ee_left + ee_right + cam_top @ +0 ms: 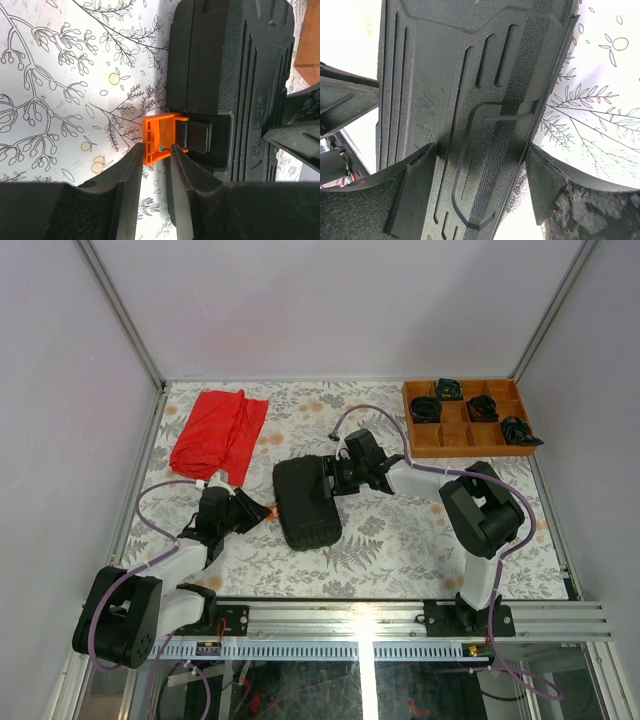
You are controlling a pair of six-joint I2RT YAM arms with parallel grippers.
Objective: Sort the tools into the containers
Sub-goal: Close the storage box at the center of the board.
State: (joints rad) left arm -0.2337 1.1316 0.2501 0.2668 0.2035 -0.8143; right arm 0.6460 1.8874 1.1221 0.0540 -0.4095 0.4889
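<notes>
Black tool case [305, 502] lay shut at the middle of the table [400, 540] with no tools in sight, so the sorting looked barely started, with the opening yet to come. Only the left wrist view clearly showed the left gripper [155, 150] part open at the orange latch [159, 131] at the case's left side. The right wrist view showed the right gripper [480, 160] spread wide, straddling its right edge.

overhead wide, both wrists close on case [306, 503]

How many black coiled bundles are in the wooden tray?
4 bundles in the wooden tray: one in the far row, one left, one centre, one at the right rim. None seems hidden.
</notes>
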